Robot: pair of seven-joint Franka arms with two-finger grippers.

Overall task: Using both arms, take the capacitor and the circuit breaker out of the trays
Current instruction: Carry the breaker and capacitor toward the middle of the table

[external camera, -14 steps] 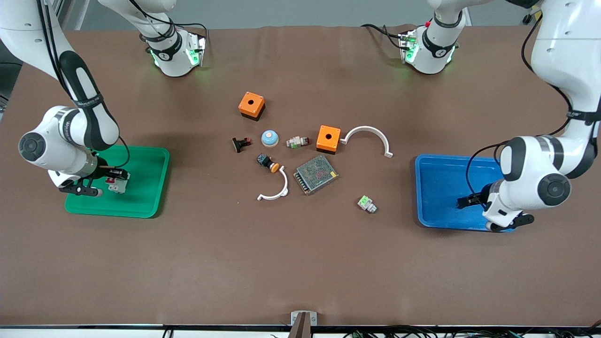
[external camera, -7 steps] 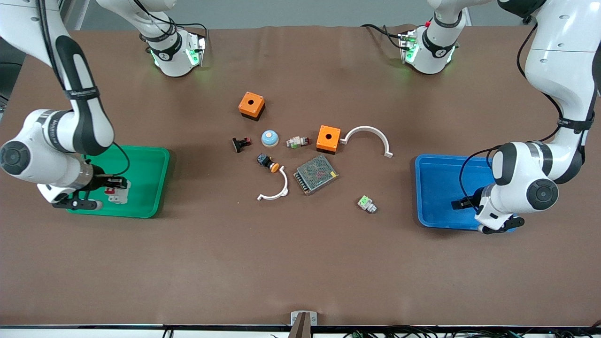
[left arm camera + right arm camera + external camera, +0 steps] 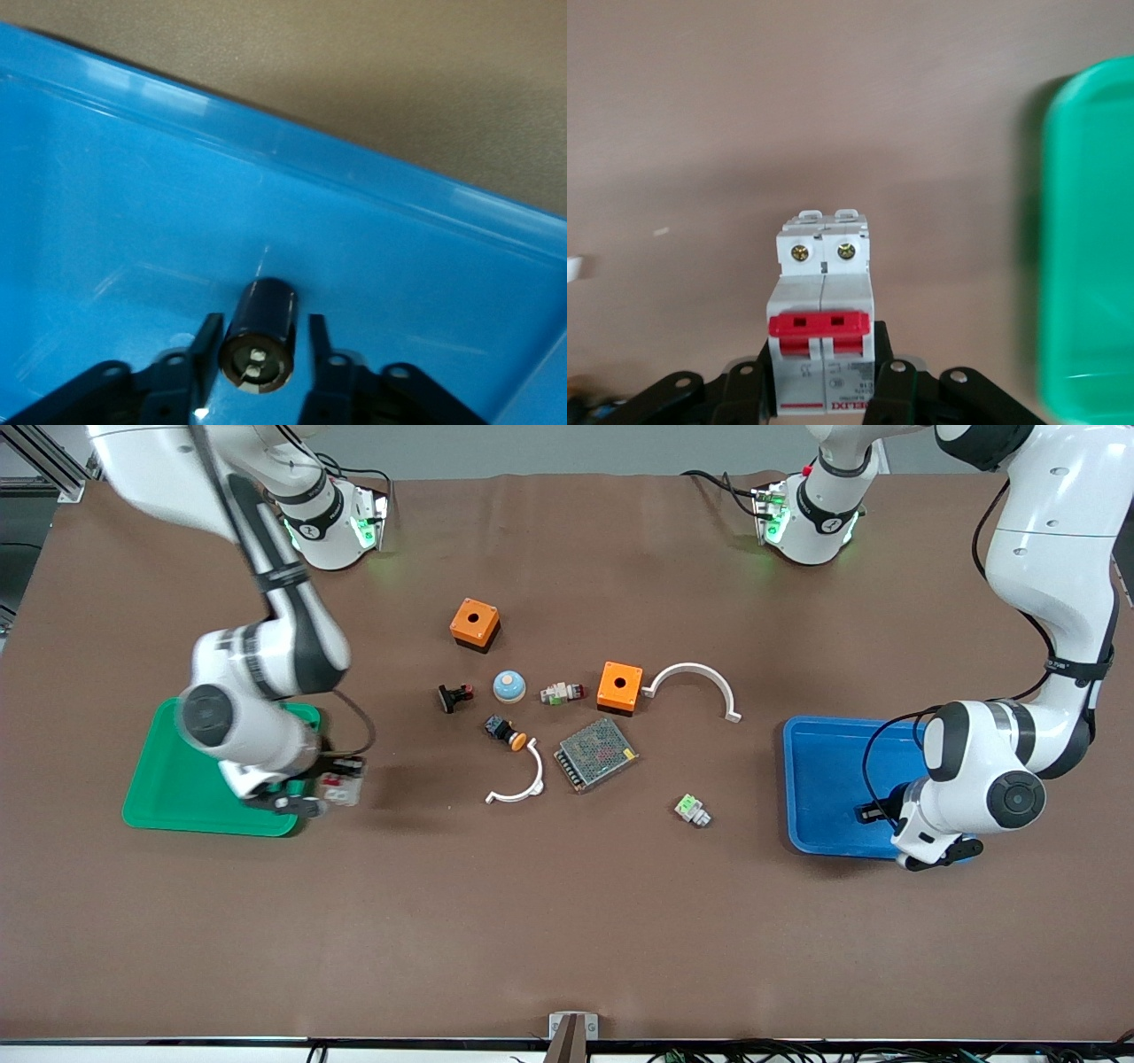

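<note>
The breaker (image 3: 344,786) is a white-grey block with two red levers. My right gripper (image 3: 332,790) is shut on it and holds it over the brown table, just off the green tray (image 3: 177,797) on the side toward the table's middle. In the right wrist view the breaker (image 3: 822,310) stands upright between the fingers of the right gripper (image 3: 822,354), with the tray's rim (image 3: 1090,266) beside it. My left gripper (image 3: 873,812) is low in the blue tray (image 3: 824,779). In the left wrist view the black capacitor (image 3: 259,335) lies on the tray floor (image 3: 133,177) between the open fingers of the left gripper (image 3: 263,328).
In the table's middle are two orange boxes (image 3: 474,623) (image 3: 619,686), two white arcs (image 3: 695,686) (image 3: 518,784), a grey mesh box (image 3: 596,754), a blue-topped button (image 3: 509,685), a black part with red tip (image 3: 454,696), an orange-capped button (image 3: 506,732) and a green-topped white block (image 3: 692,810).
My right arm has swung quickly from over the green tray toward the table's middle, still carrying the breaker. My left gripper has shifted slightly within the blue tray.
</note>
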